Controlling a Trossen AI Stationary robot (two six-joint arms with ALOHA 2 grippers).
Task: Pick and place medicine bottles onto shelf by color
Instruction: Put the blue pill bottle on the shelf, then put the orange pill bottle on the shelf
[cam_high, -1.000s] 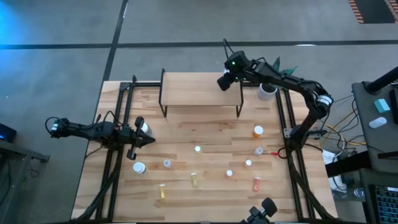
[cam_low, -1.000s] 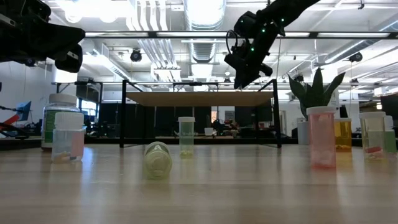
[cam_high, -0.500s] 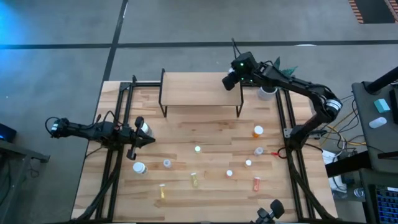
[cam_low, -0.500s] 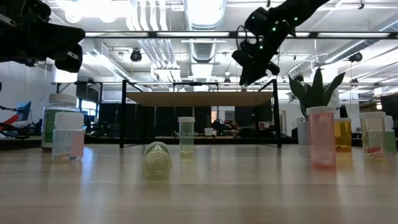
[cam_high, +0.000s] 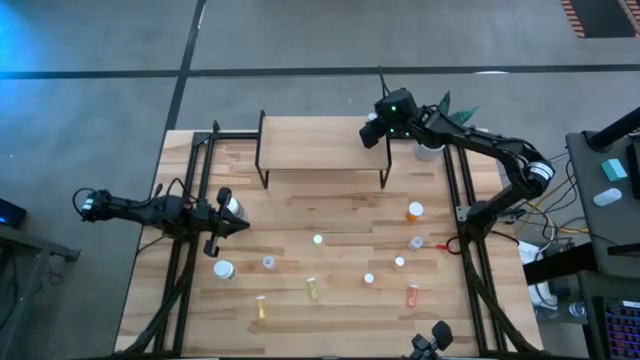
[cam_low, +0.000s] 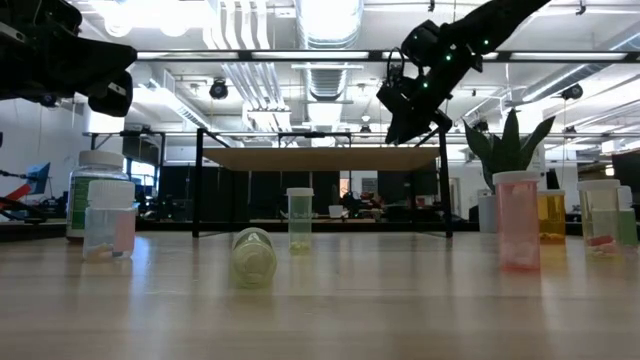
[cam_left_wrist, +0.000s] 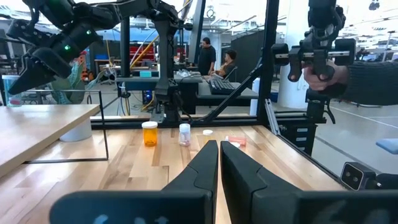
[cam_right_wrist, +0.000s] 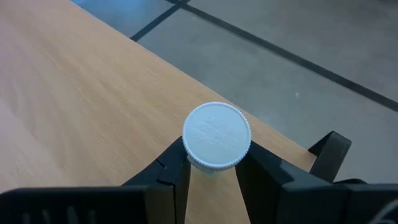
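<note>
Pincer, right (cam_right_wrist: 212, 163): my fingers are clamped on a white-capped medicine bottle (cam_right_wrist: 216, 135), above the shelf (cam_high: 320, 140) at its right end.
Change: I have travelled rightward along the shelf over the last second; placement is near, release not yet done.
Pincer, left (cam_left_wrist: 219, 163): fingers together, parked at the counter's (cam_high: 340, 215) left edge.
View difference: my right wrist view shows the cap; the high view shows only a bit of it.

Matt pale wood tops the shelf (cam_right_wrist: 93, 93); the bottle's ridged cap (cam_right_wrist: 216, 135) looks white plastic.

Right gripper (cam_high: 377, 130) clamped and raised; left gripper (cam_high: 213, 222) shut, parked.
</note>
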